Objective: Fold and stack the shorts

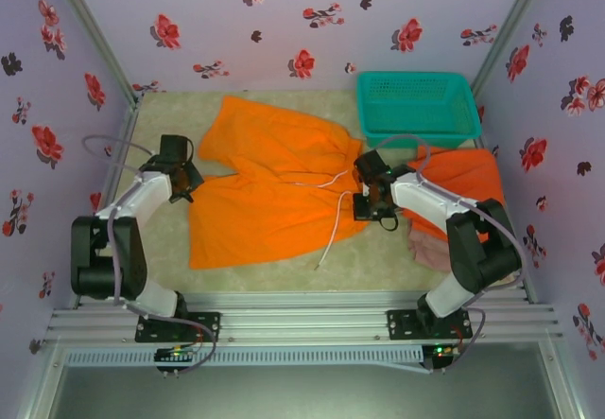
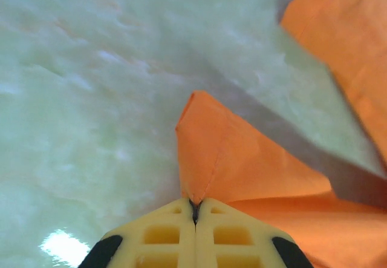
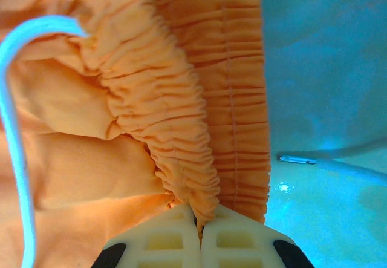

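Observation:
One pair of bright orange shorts (image 1: 269, 187) lies spread across the middle of the beige mat, its white drawstring (image 1: 336, 225) trailing toward the front. My left gripper (image 1: 192, 184) sits at the left leg's hem corner. In the left wrist view the gripper (image 2: 195, 210) is shut on that orange corner (image 2: 208, 153), which rises in a peak. My right gripper (image 1: 371, 201) is at the waistband side. In the right wrist view that gripper (image 3: 201, 219) is shut on the gathered elastic waistband (image 3: 181, 129). A second orange pair (image 1: 465, 178) lies at the right over a pink-beige pair (image 1: 430, 249).
A teal mesh basket (image 1: 416, 107) stands at the back right, beside the stacked shorts. Floral walls close in the mat on three sides, and a metal rail (image 1: 302, 320) runs along the near edge. The drawstring's tip (image 3: 296, 159) rests on the mat by the waistband.

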Tool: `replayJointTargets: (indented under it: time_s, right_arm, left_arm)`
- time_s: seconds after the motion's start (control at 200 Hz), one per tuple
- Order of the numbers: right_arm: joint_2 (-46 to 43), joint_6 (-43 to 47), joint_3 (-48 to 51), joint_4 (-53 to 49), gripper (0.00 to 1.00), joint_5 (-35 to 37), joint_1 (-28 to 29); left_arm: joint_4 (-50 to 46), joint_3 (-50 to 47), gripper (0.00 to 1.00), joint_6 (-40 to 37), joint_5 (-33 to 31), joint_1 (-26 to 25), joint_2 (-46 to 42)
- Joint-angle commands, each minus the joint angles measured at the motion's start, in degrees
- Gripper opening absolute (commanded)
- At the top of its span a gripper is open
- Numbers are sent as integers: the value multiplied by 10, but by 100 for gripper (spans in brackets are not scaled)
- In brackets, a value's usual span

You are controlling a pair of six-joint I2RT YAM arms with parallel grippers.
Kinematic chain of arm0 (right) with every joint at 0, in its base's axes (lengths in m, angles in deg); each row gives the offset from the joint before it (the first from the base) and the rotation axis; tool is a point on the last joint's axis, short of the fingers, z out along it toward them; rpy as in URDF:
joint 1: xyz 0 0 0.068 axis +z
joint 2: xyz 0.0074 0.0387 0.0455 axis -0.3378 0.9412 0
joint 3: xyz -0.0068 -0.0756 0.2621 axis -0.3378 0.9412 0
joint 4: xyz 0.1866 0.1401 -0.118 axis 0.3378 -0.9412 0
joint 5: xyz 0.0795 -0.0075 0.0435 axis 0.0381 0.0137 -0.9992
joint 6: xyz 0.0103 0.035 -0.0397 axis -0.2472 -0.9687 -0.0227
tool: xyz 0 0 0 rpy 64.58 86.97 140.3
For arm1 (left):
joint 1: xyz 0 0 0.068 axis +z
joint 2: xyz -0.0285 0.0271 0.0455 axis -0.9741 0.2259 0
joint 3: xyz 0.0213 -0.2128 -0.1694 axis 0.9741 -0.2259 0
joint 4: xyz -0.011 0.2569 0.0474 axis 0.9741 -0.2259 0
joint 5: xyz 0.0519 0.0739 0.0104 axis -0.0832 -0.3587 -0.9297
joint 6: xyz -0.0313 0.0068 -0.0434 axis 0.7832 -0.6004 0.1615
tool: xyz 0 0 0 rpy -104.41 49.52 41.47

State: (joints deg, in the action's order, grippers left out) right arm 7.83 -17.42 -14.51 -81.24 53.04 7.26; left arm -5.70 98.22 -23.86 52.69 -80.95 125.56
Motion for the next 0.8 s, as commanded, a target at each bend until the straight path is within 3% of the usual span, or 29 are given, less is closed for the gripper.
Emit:
replayJointTargets:
  time_s: [0.0,0.11,0.205,0.26,0.3,0.47,0.57,0.705,0.795]
  right_arm:
    - [-18,-17,18,0,3,-2,5]
    - [-23,-23,33,6,2,-1,12]
    - [-21,-28,40,6,2,-1,21]
    - [-21,-29,41,8,3,0,26]
    - [-20,-31,41,9,3,0,29]
    - [-20,-37,35,24,10,-25,37]
    - [-28,-21,18,8,36,-45,45]
    - [-79,4,-11,-49,70,-4,47]
    - [-111,21,-44,-71,80,12,46]
  left_arm:
    - [-39,7,5,-22,-71,28,-26]
    - [-46,7,26,-7,-55,46,-33]
    - [-32,-7,57,10,-31,47,-63]
    - [-20,-20,86,22,-10,47,-90]
    - [-21,-29,99,35,4,47,-106]
    - [-22,-70,99,83,94,39,-167]
    - [-17,-106,99,108,117,13,-194]
    - [1,-153,99,134,146,-21,-206]
    - [39,-188,100,162,165,-37,-206]
